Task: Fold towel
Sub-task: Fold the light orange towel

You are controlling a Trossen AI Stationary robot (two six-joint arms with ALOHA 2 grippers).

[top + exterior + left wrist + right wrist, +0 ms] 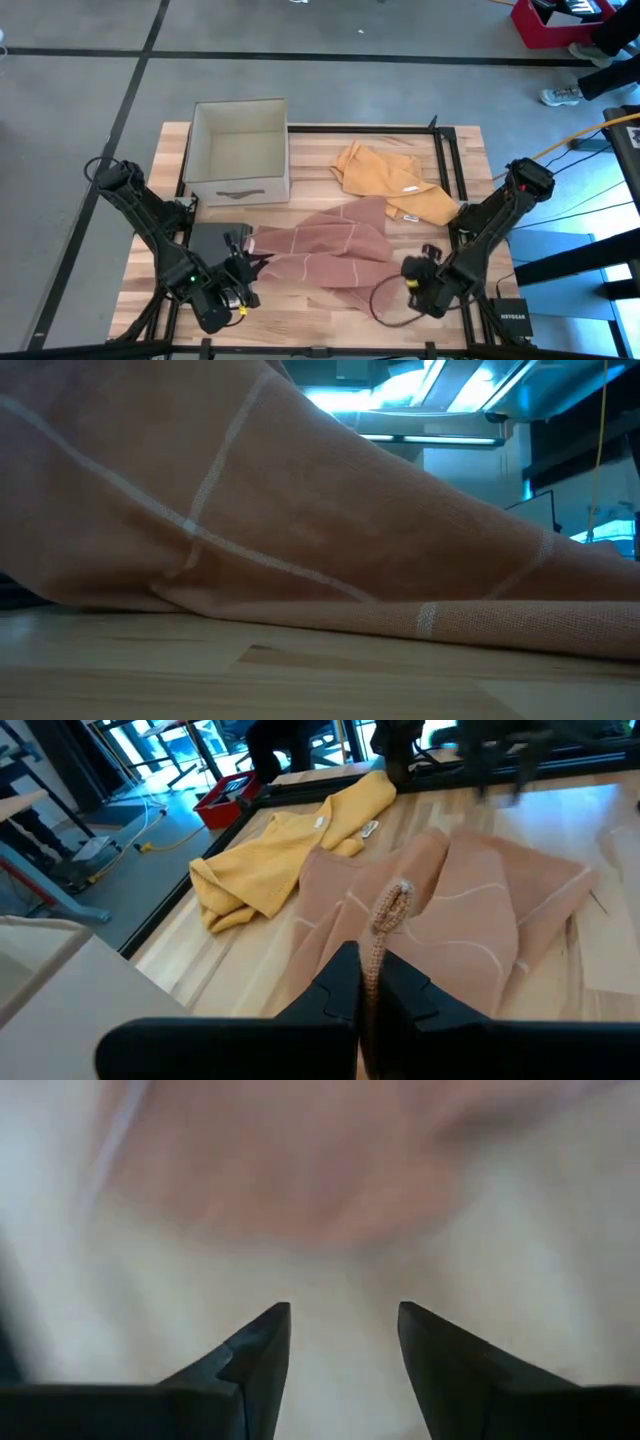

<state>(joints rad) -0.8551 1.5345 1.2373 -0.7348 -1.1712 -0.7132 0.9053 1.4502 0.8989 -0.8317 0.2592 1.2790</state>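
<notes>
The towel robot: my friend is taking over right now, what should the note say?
Left gripper: shut on a corner of the pink towel.
Right gripper: open, empty, low over the table by the towel's right edge.
Towel: rumpled mid-table, partly doubled over, not neat.
Yellow cloth and box lie behind it.
Left to do: flatten and finish the fold.

A pink towel (325, 250) sprawls across the middle of the wooden surface (330, 315); a yellow cloth (385, 180) lies just behind it, toward the right; an open-topped box (238, 150) blocks the back left; bare wood stays passable along the front edge and between box and yellow cloth.
</notes>
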